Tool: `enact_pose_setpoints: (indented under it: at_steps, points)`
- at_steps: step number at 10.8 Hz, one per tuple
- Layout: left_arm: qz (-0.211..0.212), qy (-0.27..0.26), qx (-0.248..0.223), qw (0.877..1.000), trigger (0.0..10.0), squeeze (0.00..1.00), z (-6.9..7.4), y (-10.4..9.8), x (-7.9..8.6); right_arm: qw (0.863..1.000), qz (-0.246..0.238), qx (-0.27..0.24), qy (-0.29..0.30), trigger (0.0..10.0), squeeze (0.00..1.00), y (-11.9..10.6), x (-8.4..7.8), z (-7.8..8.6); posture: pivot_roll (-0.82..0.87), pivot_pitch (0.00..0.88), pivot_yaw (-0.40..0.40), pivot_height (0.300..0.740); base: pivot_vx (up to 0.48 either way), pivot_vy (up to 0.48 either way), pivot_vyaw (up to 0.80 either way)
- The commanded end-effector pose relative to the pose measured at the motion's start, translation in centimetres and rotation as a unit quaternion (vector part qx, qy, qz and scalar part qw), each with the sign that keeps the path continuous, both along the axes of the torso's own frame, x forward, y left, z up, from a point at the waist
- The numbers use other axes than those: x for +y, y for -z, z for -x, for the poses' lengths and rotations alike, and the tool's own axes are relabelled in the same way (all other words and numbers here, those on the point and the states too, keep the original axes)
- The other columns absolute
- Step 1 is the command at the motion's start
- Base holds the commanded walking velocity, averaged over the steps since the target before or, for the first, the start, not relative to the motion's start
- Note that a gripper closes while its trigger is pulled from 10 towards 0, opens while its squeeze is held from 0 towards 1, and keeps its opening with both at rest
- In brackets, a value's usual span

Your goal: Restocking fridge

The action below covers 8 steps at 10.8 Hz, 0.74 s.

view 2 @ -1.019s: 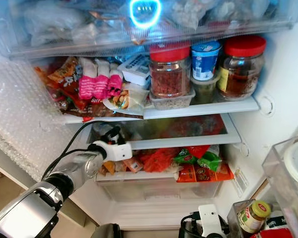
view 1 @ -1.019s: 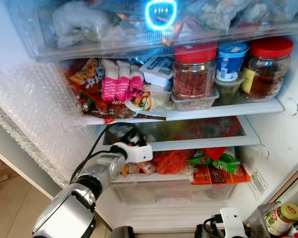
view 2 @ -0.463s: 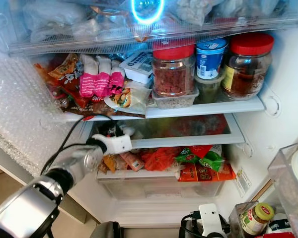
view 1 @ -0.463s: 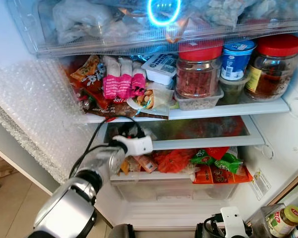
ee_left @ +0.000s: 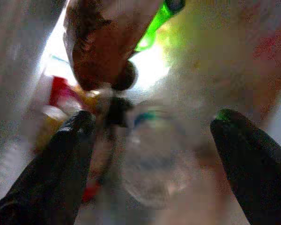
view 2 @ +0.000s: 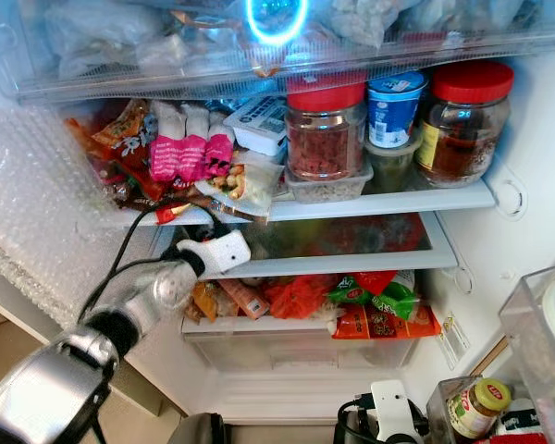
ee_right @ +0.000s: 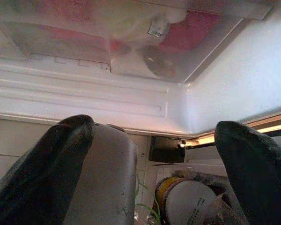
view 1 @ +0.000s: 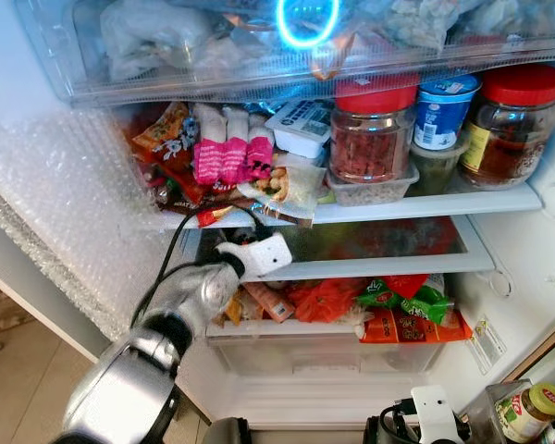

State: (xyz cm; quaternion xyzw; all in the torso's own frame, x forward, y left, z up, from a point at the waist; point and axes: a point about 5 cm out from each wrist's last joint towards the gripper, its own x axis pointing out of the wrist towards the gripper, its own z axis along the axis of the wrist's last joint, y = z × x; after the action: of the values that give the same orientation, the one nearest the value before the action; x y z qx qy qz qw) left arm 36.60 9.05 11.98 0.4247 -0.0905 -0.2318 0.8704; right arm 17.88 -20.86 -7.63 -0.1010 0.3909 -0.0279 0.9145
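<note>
The open fridge holds snack packets (view 1: 224, 148) and red-lidded jars (view 1: 374, 129) on its upper shelf (view 1: 425, 205). The glass middle shelf (view 1: 370, 239) lies below, with red and green packets (view 1: 388, 301) under it. My left arm (view 1: 190, 296) reaches in at the left end of the middle shelf, its white wrist (view 1: 259, 254) just under the snack packets. My left gripper (ee_left: 154, 117) is open, with a blurred clear round thing and a brown packet (ee_left: 103, 42) ahead of its fingers. My right gripper (ee_right: 154, 124) is open and holds nothing, low before the fridge's bottom.
Bubble wrap (view 1: 65, 203) lines the fridge's left wall. A clear drawer (view 1: 259, 46) full of bags sits on top. A blue-lidded tub (view 1: 439, 111) stands between the jars. A yellow-lidded jar (view 1: 525, 410) stands at the lower right, near my right wrist (view 1: 435, 412).
My left arm has risen a little, its wrist still at the middle shelf under the snack packets. The right arm has stayed put.
</note>
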Motion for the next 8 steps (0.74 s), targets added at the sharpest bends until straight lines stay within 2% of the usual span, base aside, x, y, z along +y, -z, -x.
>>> enact_pose_setpoints:
  at_steps: [1, 2, 3, 4, 5, 7, 8]
  points:
    - [0.034, 0.000, 0.030, 0.999, 10.0, 0.00, 0.6, 1.0, 0.5, 0.990, -0.008, 0.140, -0.010, 10.0, 0.00, 3.0, 1.0, 6.3, -0.03, 0.000, 0.111, 0.591, 0.000, 0.000, 0.00]
    - [0.097, 0.013, 0.062, 0.993, 10.0, 0.00, 2.1, 2.4, 0.5, 0.990, -0.006, 0.139, -0.014, 10.0, 0.00, 2.9, 0.9, 6.0, -0.03, 0.000, 0.107, 0.591, 0.000, 0.000, 0.00]
    - [0.124, 0.029, 0.079, 0.989, 10.0, 0.00, 3.1, 3.0, 0.2, 0.990, -0.005, 0.138, -0.016, 10.0, 0.00, 2.9, 0.8, 5.9, -0.02, 0.000, 0.102, 0.591, 0.000, 0.000, 0.00]
    - [0.128, 0.045, 0.089, 0.987, 10.0, 0.00, 3.8, 3.4, -0.2, 0.990, -0.003, 0.138, -0.018, 10.0, 0.00, 2.8, 0.7, 5.7, -0.02, 0.000, 0.099, 0.591, 0.000, 0.000, 0.00]
    - [0.148, 0.049, 0.098, 0.983, 10.0, 0.00, 4.1, 3.5, -0.4, 0.990, -0.002, 0.137, -0.019, 10.0, 0.00, 2.8, 0.7, 5.6, -0.02, 0.000, 0.095, 0.591, 0.000, 0.000, 0.00]
    - [0.201, 0.017, 0.110, 0.973, 10.0, 0.00, 3.6, 3.0, 0.5, 0.991, 0.001, 0.135, -0.021, 10.0, 0.00, 2.7, 0.6, 5.3, -0.02, 0.000, 0.089, 0.591, 0.000, 0.000, 0.00]
    - [0.241, 0.005, 0.120, 0.963, 10.0, 0.00, 3.6, 2.7, 0.7, 0.991, 0.001, 0.134, -0.019, 10.0, 0.00, 2.6, 0.5, 5.2, -0.02, 0.000, 0.088, 0.591, 0.000, 0.000, 0.00]
